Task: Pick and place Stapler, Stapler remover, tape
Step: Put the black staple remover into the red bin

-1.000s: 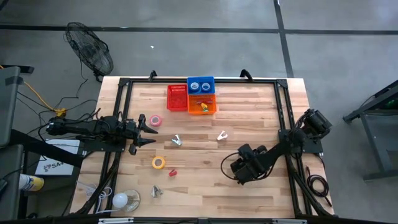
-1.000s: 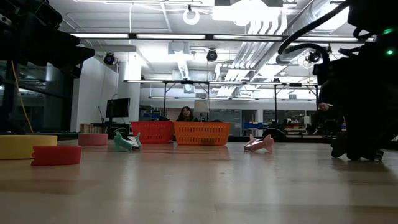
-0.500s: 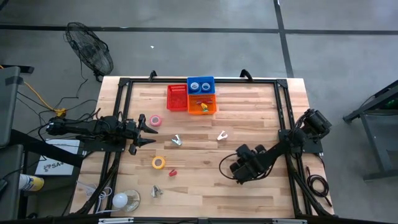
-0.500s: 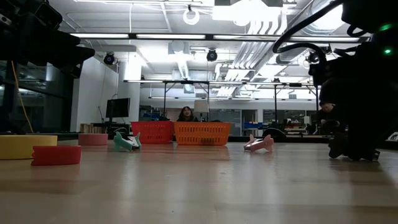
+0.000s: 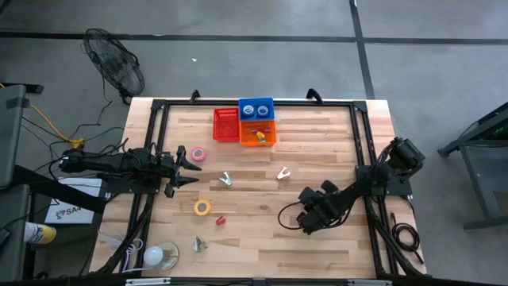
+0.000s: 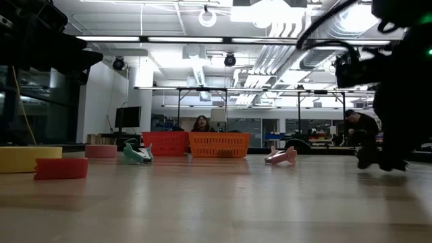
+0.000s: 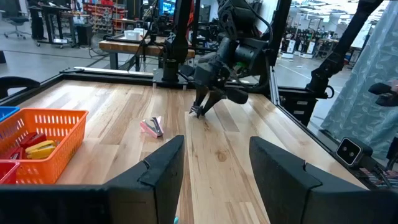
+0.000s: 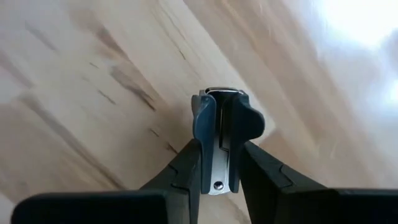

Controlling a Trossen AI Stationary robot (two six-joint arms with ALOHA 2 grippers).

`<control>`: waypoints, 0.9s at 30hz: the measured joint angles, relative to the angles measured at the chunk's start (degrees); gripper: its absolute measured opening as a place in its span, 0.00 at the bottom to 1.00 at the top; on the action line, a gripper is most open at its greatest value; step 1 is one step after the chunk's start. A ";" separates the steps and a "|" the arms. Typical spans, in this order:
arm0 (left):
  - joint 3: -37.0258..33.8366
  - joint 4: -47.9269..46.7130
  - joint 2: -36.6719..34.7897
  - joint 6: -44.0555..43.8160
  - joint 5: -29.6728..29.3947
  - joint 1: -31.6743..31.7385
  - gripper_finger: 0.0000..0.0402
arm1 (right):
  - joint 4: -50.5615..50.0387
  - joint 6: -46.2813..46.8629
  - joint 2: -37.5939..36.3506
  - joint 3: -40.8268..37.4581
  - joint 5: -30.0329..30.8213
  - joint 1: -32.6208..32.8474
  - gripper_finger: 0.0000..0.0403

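Between the right gripper's (image 8: 219,163) fingers, a dark blue-grey staple remover (image 8: 222,132).

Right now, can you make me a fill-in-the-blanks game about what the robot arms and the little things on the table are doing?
1. The right gripper is shut on a blue-grey staple ____.
2. The yellow tape roll lies on the ____.
3. The fingers of the left gripper are ____.
4. Next to the red basket stands an ____ basket, colour-wise.

Missing words: remover; table; open; orange
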 joint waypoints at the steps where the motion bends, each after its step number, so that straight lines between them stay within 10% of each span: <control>1: 0.00 0.00 0.00 -0.02 0.00 0.01 0.45 | 0.27 -2.11 -0.45 0.03 0.94 0.00 0.19; 27: 0.00 0.00 0.00 -0.01 0.00 0.00 0.45 | 6.67 -36.46 -1.09 5.03 21.20 -0.13 0.19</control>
